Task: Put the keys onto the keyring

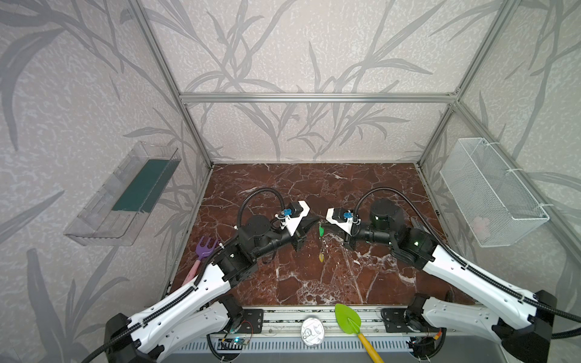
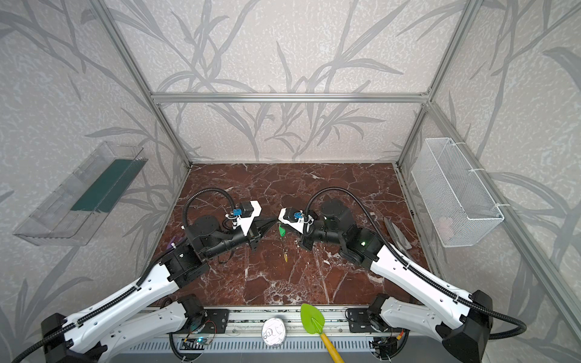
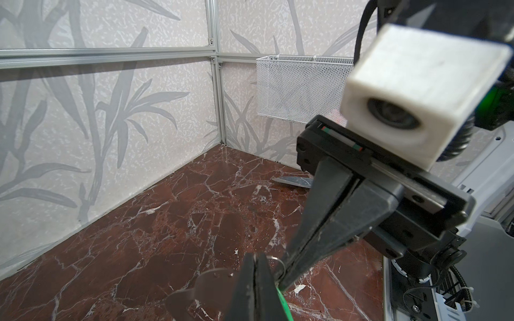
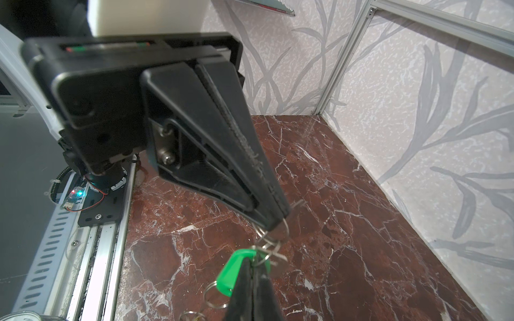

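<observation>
While the left gripper [image 3: 254, 259] is clamping the keyring [image 3: 205, 285] and the right gripper [image 4: 249, 264] is pinching shut on the green-tagged key [image 4: 232, 271] just beside the keyring, the yellow-tagged key [image 1: 321, 257] dangling below the keyring, the step is probably calling for slow, untwisted feeding of the split ring [image 4: 268, 240] through a keyring hole.

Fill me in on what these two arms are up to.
The two arms meet in mid-air over the marble table. The right hand is shut on the green tag. The left hand is shut on the wire rings linked to that tag. The yellow tag hangs lower on the same string of rings. So the bunch is held between both hands. I can't tell whether it is on the keyring yet.
</observation>
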`<state>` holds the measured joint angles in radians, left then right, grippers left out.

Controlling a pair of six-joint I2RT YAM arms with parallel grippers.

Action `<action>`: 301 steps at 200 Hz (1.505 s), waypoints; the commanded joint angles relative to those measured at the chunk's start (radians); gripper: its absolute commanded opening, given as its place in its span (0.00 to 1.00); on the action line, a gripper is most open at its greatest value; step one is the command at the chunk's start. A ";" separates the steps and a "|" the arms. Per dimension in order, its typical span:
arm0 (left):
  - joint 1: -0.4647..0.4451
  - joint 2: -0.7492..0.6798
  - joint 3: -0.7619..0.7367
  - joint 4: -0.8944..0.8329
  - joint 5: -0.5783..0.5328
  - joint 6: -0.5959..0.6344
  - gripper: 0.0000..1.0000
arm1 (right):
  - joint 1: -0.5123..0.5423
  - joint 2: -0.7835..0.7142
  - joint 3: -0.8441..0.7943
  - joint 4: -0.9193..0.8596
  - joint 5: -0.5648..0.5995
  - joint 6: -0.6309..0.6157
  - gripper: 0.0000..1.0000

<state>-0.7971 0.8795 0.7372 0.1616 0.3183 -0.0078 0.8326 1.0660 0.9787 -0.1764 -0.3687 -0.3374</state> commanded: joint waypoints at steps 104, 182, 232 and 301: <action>-0.001 -0.011 -0.077 0.188 0.016 -0.112 0.00 | 0.020 0.046 0.063 -0.041 -0.142 -0.141 0.00; -0.001 -0.044 -0.127 0.250 0.002 -0.119 0.00 | 0.011 -0.072 -0.025 0.029 0.009 -0.061 0.15; -0.001 -0.039 -0.131 0.238 0.056 -0.096 0.00 | -0.030 -0.103 -0.020 0.076 0.065 0.041 0.21; -0.001 -0.040 -0.129 0.262 0.131 -0.092 0.00 | -0.059 -0.019 0.017 0.044 -0.087 0.084 0.20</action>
<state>-0.7975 0.8539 0.5999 0.3721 0.4141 -0.1070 0.7738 1.0302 0.9596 -0.1349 -0.3748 -0.2798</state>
